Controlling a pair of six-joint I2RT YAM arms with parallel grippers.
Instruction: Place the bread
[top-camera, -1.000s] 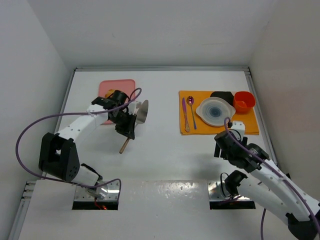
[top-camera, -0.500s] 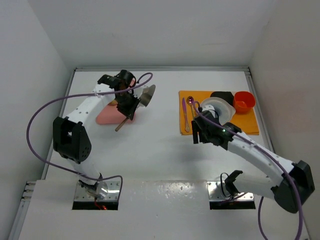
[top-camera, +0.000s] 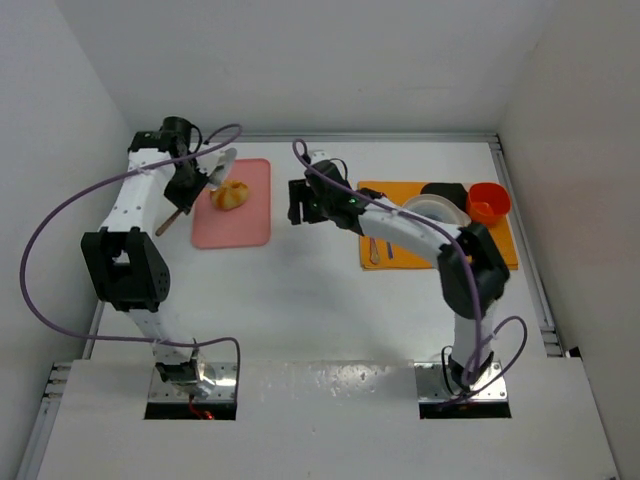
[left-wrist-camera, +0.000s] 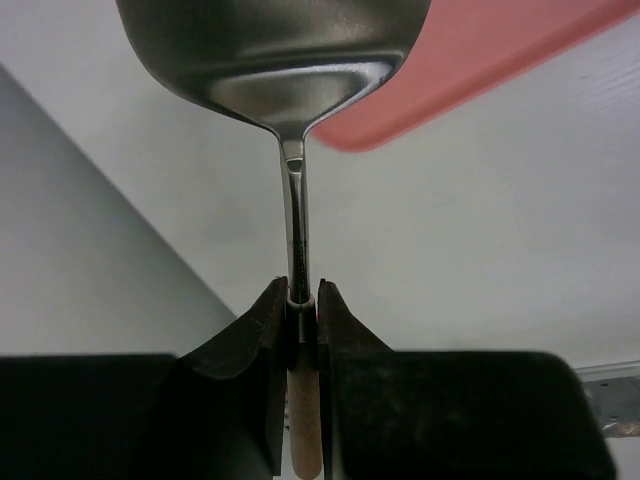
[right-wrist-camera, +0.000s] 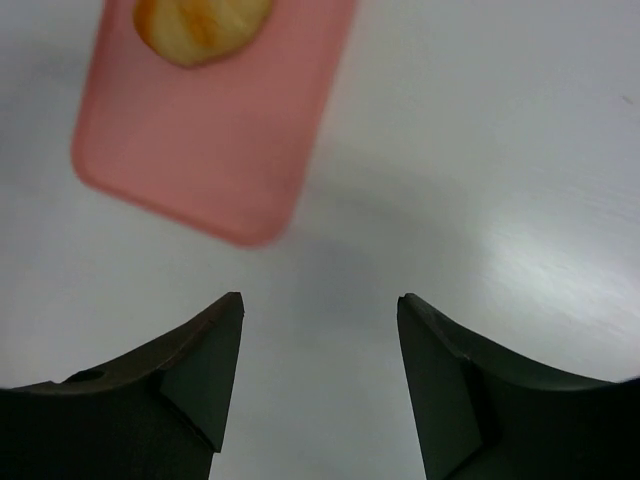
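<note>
**Top view.** A pink board (top-camera: 240, 225) lies near the far-left corner of the desk (top-camera: 320, 300), its long sides parallel to the left edge. The bread (top-camera: 231, 194), a small round golden bun with browner marks, sits on the far half of the board. Bare white surface separates the board from an orange mat (top-camera: 440, 255) at the right edge. The right gripper (top-camera: 298, 203) hangs over this strip, just right of the board. The left gripper (top-camera: 185, 185) is at the board's left edge, and the blade of its spatula (top-camera: 222, 168) is just beside the bread.

**Left wrist view.** The fingers are pinched on the spatula's wooden handle, just below the metal neck. The blade points away, over a corner of the board.

**Right wrist view.** The fingers are spread wide with nothing between them. White desk lies beneath, and the bread shows pale yellow with orange streaks, blurred, at the board's far end.
</note>
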